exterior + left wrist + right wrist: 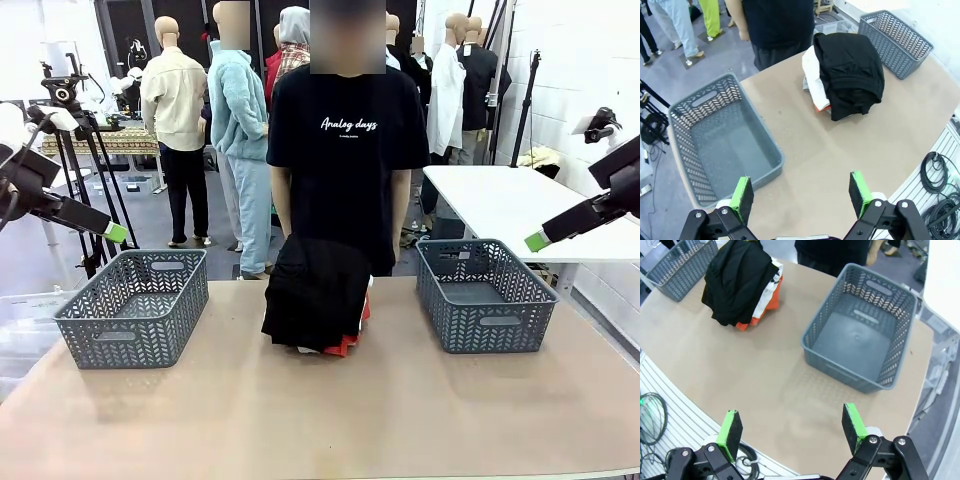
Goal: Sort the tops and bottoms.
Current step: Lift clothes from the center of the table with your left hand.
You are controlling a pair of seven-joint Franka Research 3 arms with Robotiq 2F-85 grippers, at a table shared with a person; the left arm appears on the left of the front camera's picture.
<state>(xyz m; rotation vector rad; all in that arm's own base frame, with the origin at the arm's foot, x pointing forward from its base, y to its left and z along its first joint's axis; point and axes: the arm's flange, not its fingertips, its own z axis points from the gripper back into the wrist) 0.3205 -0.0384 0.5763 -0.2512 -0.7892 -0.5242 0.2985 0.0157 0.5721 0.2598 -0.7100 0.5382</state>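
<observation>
From the front, the pile sits at the middle of the tabletop [320,420], toward its far edge, just in front of the person [345,150]. The black bottoms [315,290] lie on top and drape over the rest. An edge of the orange top [347,345] and a bit of the white top [304,348] peek out underneath. The left basket [135,310] and the right basket [485,295] stand on either side of the pile, apart from it. The left gripper [115,232] hangs above and beyond the left basket. The right gripper [538,241] hangs beside the right basket (each is seen side on here, so the gap does not show).

In the left wrist view, the left gripper [802,192] has its fingers [743,196] wide apart, holding nothing, over the near corner of the left basket [685,160] and bare tabletop. The black bottoms [852,70] cover the white top [815,75]; a grey sliver, likely the grey top [805,82], shows beside it.

In the right wrist view, the right gripper [792,427] also has its fingers [853,422] spread with nothing between them, above the tabletop edge near the right basket [840,372]. The pile lies farther off, black bottoms [737,280] uppermost.
</observation>
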